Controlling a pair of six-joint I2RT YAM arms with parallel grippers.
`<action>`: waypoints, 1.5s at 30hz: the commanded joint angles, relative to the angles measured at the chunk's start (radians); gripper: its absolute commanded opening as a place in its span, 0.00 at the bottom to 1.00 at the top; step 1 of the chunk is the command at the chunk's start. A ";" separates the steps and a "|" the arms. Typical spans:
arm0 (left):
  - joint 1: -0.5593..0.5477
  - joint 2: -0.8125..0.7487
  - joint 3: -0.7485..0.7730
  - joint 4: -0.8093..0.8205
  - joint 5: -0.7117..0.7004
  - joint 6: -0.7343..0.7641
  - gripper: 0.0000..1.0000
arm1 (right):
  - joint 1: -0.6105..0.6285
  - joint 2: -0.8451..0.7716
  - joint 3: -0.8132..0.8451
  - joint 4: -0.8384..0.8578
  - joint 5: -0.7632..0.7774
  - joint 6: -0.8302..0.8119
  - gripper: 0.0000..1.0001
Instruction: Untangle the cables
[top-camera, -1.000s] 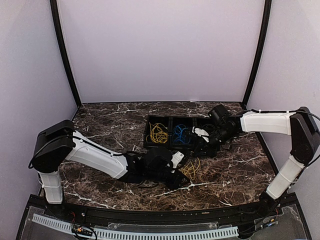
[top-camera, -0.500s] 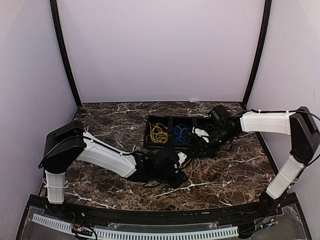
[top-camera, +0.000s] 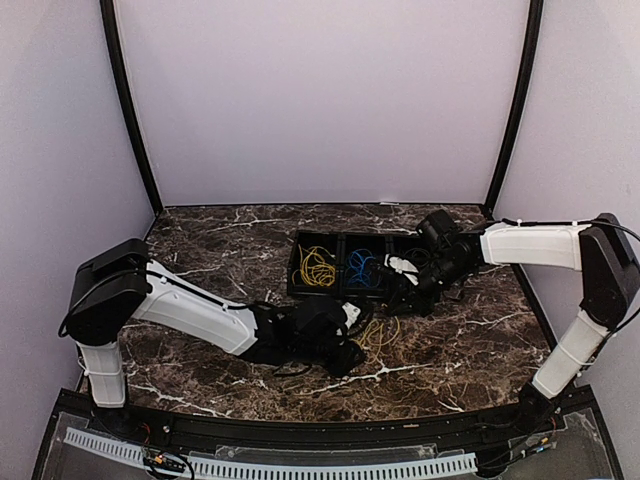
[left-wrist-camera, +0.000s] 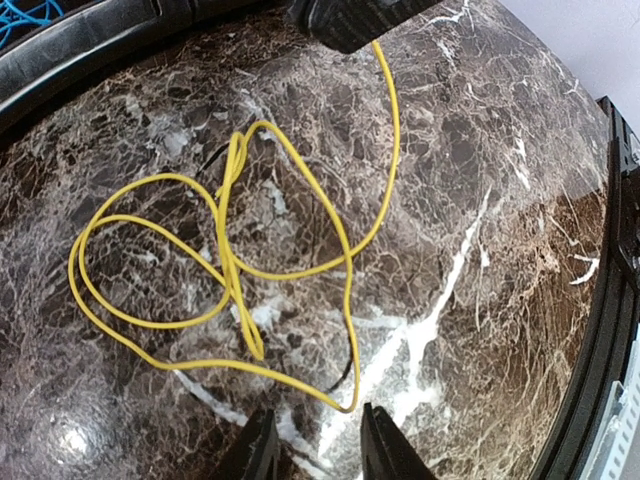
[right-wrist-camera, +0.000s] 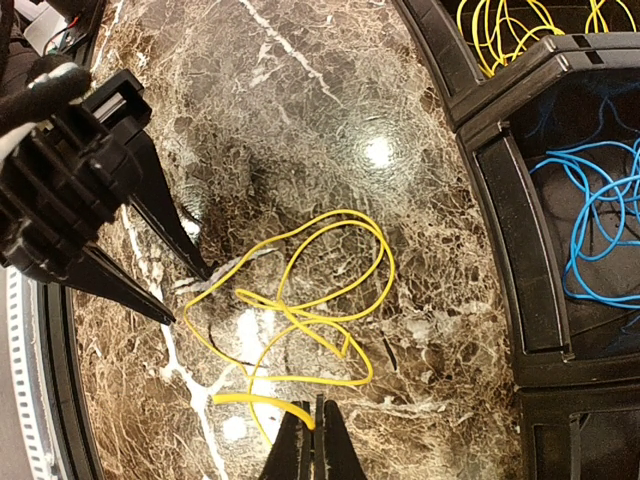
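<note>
Top view: I log tray (top-camera: 341, 262) at the table's (top-camera: 200, 250) 12 o'clock, holding a yellow coil (top-camera: 317, 268) and a blue coil (top-camera: 362, 269); the loose yellow cable (top-camera: 380, 335) lies at the tray's 6 o'clock.
Left wrist: left gripper (left-wrist-camera: 315, 450), jaws apart, cable just ahead.
Right wrist: right gripper (right-wrist-camera: 310, 440), jaws clamped on the cable's end.

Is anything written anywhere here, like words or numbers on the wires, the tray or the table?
None: no readable words, numbers or labels show on the loose yellow wire, the black plastic compartment tray or the brown marble table.
</note>
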 joint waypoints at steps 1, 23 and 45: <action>-0.003 -0.041 -0.018 -0.045 0.036 0.007 0.31 | -0.012 -0.008 0.015 0.001 -0.017 0.007 0.00; 0.018 0.035 -0.121 0.307 0.076 -0.529 0.46 | -0.020 -0.067 0.001 0.011 -0.029 0.007 0.00; 0.067 -0.012 -0.312 0.522 0.096 -0.609 0.00 | -0.380 -0.302 0.236 -0.084 -0.097 -0.015 0.00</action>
